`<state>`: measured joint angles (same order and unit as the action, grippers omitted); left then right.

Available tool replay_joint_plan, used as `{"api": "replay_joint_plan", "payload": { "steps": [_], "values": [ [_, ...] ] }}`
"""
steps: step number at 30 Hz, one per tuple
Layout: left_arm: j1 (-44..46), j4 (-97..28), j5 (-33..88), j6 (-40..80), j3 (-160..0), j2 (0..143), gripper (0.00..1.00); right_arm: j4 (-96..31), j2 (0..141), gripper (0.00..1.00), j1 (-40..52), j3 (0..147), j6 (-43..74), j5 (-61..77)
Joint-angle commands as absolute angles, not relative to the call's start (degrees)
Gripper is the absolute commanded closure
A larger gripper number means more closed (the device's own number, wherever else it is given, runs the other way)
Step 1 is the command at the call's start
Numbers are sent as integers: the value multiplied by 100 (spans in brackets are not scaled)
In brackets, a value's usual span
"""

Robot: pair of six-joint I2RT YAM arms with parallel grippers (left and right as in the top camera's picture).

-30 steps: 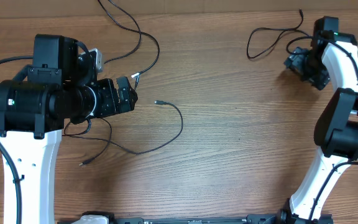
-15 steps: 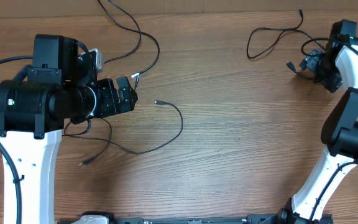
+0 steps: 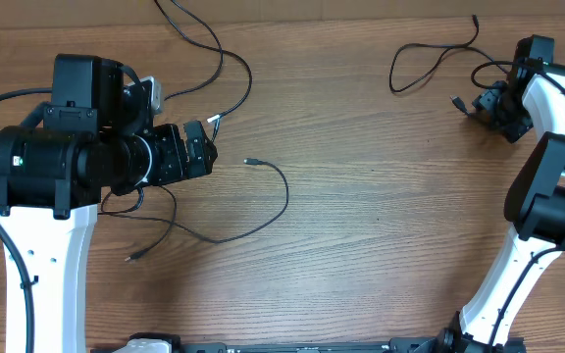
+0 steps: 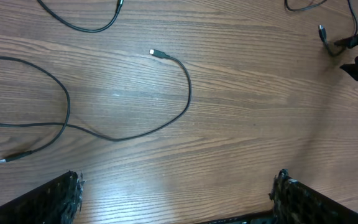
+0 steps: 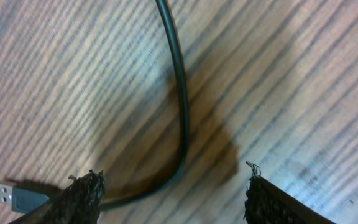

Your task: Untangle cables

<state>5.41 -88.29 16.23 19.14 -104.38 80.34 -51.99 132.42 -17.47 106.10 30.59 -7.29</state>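
Several thin black cables lie on the wooden table. One cable curves from a small plug across the middle, ahead of my left gripper, which stands wide open over bare wood. A second cable loops at the far right and ends in a silvery plug. My right gripper hangs low over this cable, jaws open, with the cord running between the fingertips and under the left one. A third cable lies at the top left.
The left arm's bulky body covers part of the middle cable's left loops. A loose plug end lies near the left arm's base. The table's far edge runs just behind the top cables.
My right arm has shifted to the right, uncovering the plug end beside it, and its jaws have narrowed somewhat. The left arm and the other cables have not moved.
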Motion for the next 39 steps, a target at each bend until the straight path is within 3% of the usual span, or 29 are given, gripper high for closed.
{"api": "replay_joint_plan", "payload": {
  "steps": [1,7,13,19,24,35,36,37,39],
  "values": [
    [569,-8825,1590,1841,-10516,8025,0,-5122,13443,27,-1732,10608,3151,-744],
    [569,-8823,1590,1841,-10516,8025,0,-5078,13646,32,-1732,10606,3129,-744],
    [569,-8823,1590,1841,-10516,8025,0,-4982,13664,70,-1732,10608,3129,-746],
    [569,-8823,1590,1841,-10516,8025,0,-4827,13664,96,-1780,10656,2967,-749],
    [569,-8823,1590,1841,-10516,8025,0,-4755,13664,96,-1957,11063,2497,-749],
    [569,-8823,1590,1841,-10516,8025,0,-5341,13664,96,-2287,13865,1763,-746],
    [569,-8823,1590,1841,-10516,8025,0,-5345,13664,95,-2287,14005,1640,-746],
    [569,-8823,1590,1841,-10516,8025,0,-5349,13664,77,-2285,14103,1573,-746],
    [569,-8823,1590,1841,-10516,8025,0,-5384,13664,18,-2285,14138,1461,-725]
  ]
}}
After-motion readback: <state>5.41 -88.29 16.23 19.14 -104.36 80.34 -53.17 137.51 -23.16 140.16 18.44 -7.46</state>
